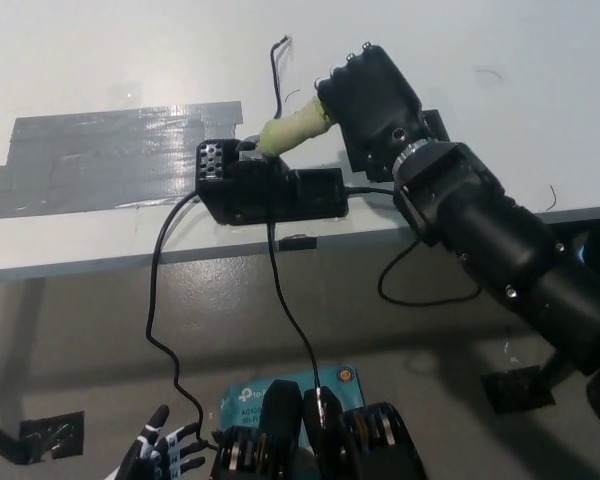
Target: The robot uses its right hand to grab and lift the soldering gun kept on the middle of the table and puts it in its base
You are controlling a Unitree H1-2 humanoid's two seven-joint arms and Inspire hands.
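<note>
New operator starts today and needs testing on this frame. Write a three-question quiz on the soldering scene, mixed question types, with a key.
1. True or false: the right hand is closed on the yellow-green handle of the soldering gun.
2. Multiple choice: where does the black base sit? A) on the floor B) near the front edge of the white table C) on the grey tape patch
3. Fill in: the white left hand rests at the picture's lower ____, away from the table.

Key: 1 true; 2 B; 3 left.
</note>
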